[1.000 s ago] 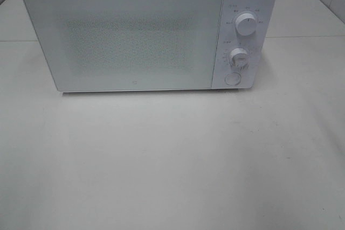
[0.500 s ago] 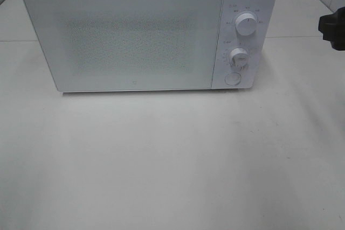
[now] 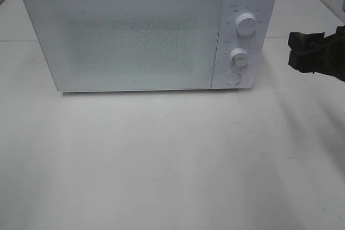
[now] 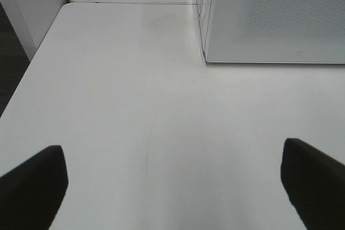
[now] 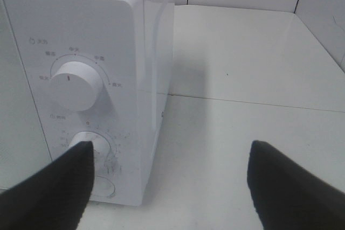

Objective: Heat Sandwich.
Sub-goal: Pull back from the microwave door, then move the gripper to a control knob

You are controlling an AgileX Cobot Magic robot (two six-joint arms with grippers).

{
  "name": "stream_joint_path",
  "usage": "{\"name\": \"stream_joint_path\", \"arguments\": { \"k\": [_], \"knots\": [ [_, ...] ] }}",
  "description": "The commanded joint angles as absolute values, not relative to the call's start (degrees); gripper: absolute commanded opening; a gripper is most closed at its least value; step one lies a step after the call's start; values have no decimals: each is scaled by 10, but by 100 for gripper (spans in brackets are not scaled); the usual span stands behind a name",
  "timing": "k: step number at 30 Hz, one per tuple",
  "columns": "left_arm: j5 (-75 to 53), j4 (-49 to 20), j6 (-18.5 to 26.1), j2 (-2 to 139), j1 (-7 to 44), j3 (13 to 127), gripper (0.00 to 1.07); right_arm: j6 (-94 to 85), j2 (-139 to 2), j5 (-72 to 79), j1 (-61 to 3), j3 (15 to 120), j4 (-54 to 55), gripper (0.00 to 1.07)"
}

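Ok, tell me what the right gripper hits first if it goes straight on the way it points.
Most likely the microwave: its front corner beside the lower knob lies between the right gripper's open jaws. Depth is unclear, so it could graze the side wall.

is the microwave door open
No, the microwave door lies flush with the control panel, fully shut.

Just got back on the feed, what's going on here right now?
The microwave stands on the table with its door shut. The right end effector is open and empty, off to the right of the control panel. The left end effector is open too, over the table near the microwave's front left corner. No sandwich shows in any view; nothing is held.
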State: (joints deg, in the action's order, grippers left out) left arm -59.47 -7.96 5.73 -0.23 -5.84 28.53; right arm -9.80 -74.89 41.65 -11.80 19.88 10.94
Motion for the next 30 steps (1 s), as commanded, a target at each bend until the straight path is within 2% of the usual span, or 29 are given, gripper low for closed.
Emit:
{"name": "stream_joint_path", "arguments": {
  "k": [1, 7, 8, 14, 24, 30],
  "knots": [
    [-594, -81, 57, -18, -60, 284, 103, -121, -769, 479, -151, 189, 156, 76],
    [-594, -81, 57, -18, -60, 284, 103, -138, -821, 561, -222, 182, 269, 76],
    [-594, -81, 57, -18, -60, 284, 103, -140, -841, 589, -250, 182, 303, 76],
    [-594, -81, 57, -18, -60, 284, 103, -153, -892, 655, -321, 182, 359, 76],
    [-594, -81, 57, -18, -60, 284, 103, -152, -959, 706, -402, 182, 427, 76],
    [-594, -81, 57, -18, -60, 284, 103, -152, -980, 718, -422, 182, 452, 76]
  ]
}}
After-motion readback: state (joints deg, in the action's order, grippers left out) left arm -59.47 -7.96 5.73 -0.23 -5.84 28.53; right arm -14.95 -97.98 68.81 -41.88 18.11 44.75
